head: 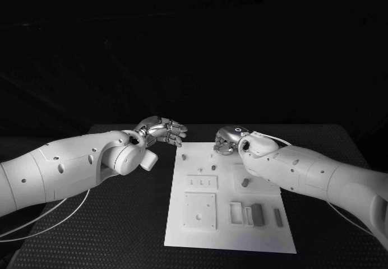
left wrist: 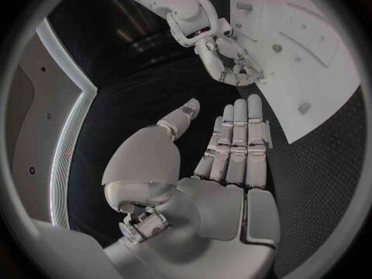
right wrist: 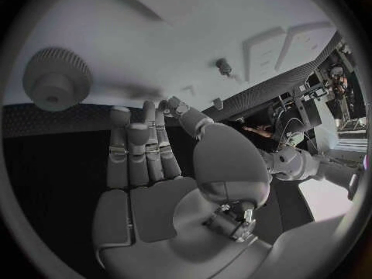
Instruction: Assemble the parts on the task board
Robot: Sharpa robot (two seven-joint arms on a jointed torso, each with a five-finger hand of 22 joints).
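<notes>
While the right arm is covering part of the task board (head: 230,238), some small parts (head: 257,214) are hard to make out. Its long side is running near to far, mid-table. Both the left hand (head: 162,130) and right hand (head: 226,137) are hovering at its far end, the left with fingers apart, holding nothing, the right with fingers curled in.

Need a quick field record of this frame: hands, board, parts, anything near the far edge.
left hand: open, holds nothing, over the black table off the board's far left corner
right hand: over the board's far edge, fingers curled down; grip cannot be told
task board: white plate, flat at table centre
parts: small grey pieces lying on the board, several at its near right
gear: ridged round piece lying on the board by the right hand
</notes>
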